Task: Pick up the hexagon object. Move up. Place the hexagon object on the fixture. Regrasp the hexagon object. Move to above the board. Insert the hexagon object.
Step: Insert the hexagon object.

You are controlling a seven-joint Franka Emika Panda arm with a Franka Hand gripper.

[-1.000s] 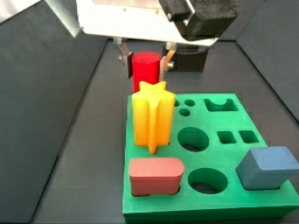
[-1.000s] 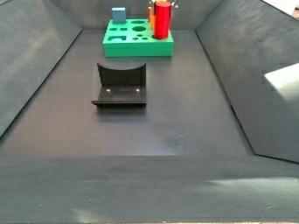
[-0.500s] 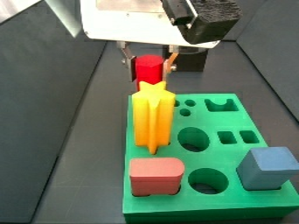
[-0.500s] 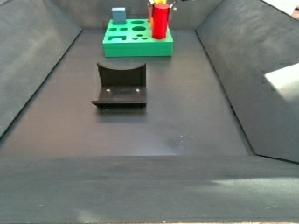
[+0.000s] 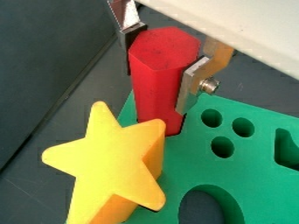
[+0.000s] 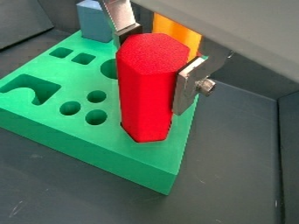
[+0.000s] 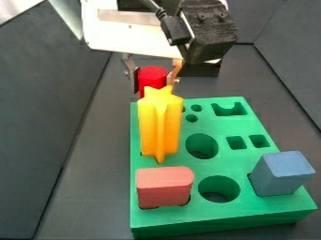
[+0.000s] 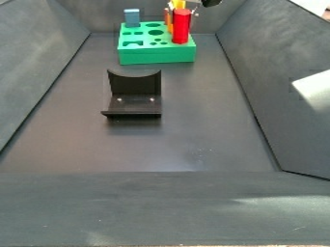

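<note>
My gripper (image 5: 163, 66) is shut on the hexagon object (image 5: 158, 79), a bright red prism held upright between the two silver fingers. Its lower end sits at the near corner of the green board (image 5: 251, 171), right beside the yellow star (image 5: 111, 162). In the wrist view from the opposite side, the gripper (image 6: 156, 66) grips the hexagon object (image 6: 149, 87), whose base meets the board (image 6: 105, 142). In a side view the hexagon object (image 7: 153, 77) shows behind the star (image 7: 160, 127) under the gripper (image 7: 157, 67). The fixture (image 8: 133, 94) stands apart, mid-floor.
A blue cube (image 7: 286, 173) and a salmon-pink rounded block (image 7: 163, 186) sit in the board (image 7: 238, 164), which has several open holes. Dark sloped walls (image 8: 52, 87) enclose the floor. The board (image 8: 154, 43) lies at the far end from the fixture.
The gripper has lowered with the hexagon object; its red top now sits lower behind the star. The board appears slightly shifted.
</note>
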